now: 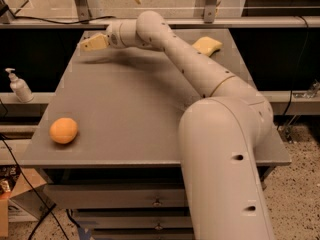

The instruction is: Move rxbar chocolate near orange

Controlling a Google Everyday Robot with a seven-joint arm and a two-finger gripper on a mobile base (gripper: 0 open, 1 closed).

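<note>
**Pincer at far-left corner of table; orange at near-left edge**

Arm (220,149): the bulky cream segment filled the lower right foreground. From it the arm ran diagonally up and to the left across the table, ending near the far-left corner.

Table (125,109): grey, flat top. Beneath its front edge was a grey drawer unit (125,201) with small knobs. A speckled floor (300,184) showed to the right.

Sponge (207,45): pale yellow, wavy-edged. It lay flat on the far-right part of the table, just beyond the arm and partly cut off by it, well apart from the orange.

Orange (64,130): it sat on the table at the near-left corner, close to the left edge. It was alone, with nothing touching it, and well apart from the pincer.

Pump bottle (19,86): small and white. It stood upright on a ledge off the left side of the table.

Pincer (92,43): pale tan tip pointing left, held low over the far-left corner of the table, with a dark shadow on the surface just under and behind it. It was fully open and held nothing, but I could not tell whether it touched the table.

Rxbar chocolate: could not be made out. No black wrapper was distinguishable around the pincer, so its place is undetermined.
</note>
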